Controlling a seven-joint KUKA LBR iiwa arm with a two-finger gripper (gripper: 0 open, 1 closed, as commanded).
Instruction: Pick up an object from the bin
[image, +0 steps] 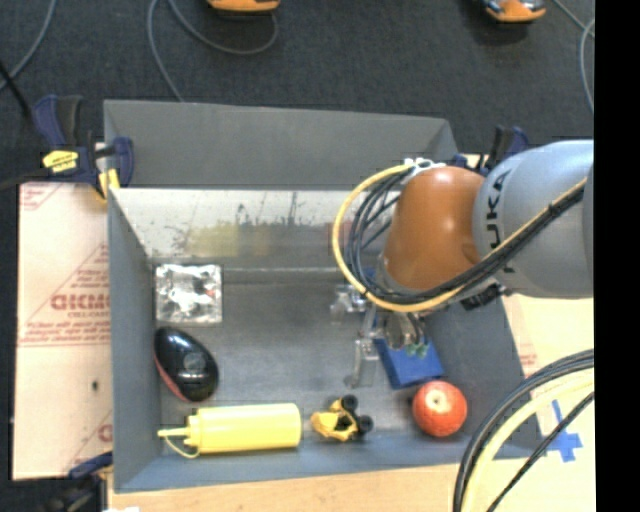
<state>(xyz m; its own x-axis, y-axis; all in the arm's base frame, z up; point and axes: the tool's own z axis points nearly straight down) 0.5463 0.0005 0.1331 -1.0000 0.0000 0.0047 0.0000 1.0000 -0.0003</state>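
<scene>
Hovering in the right half of the bin (250, 225) with the end effector (368, 350) just beside a blue block (405, 368), probably the likeliest pick from there. Cannot tell whether open or closed. Near the block, by the front wall, a red apple (439, 409); well apart to the left, a yellow bottle (245, 427).

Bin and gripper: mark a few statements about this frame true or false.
1. The red apple lies in the lower right corner of the bin. True.
2. The yellow bottle stands upright. False: it lies on its side along the lower wall.
3. The gripper is close beside the blue block. True.
4. The silver foil packet touches the apple. False: it lies at the left, above the black mouse-shaped thing.
</scene>
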